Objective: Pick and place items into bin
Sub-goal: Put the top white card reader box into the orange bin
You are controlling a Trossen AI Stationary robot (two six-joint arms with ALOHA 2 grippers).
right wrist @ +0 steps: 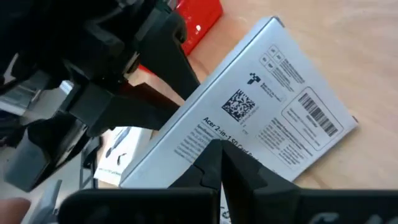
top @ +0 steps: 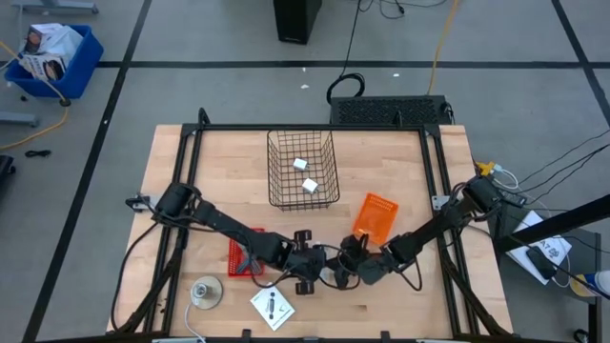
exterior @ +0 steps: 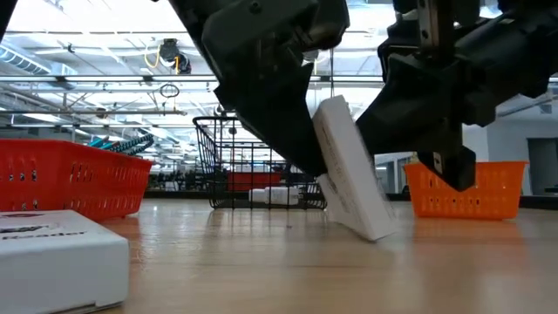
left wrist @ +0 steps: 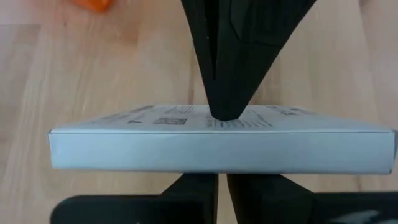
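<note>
I see my left gripper clamped on the flat white cardboard box, which stands tilted on one edge at the table's near side. My right gripper is closed, touching its printed face. The black wire basket lies beyond.

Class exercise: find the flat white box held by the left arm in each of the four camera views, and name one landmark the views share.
High view: hidden under the two tools, bottom centre.
Low view: white box, centre, tilted, one corner on the table.
Left wrist view: across the middle, edge-on.
Right wrist view: centre, label showing.
Shared landmark: wooden table top.
</note>
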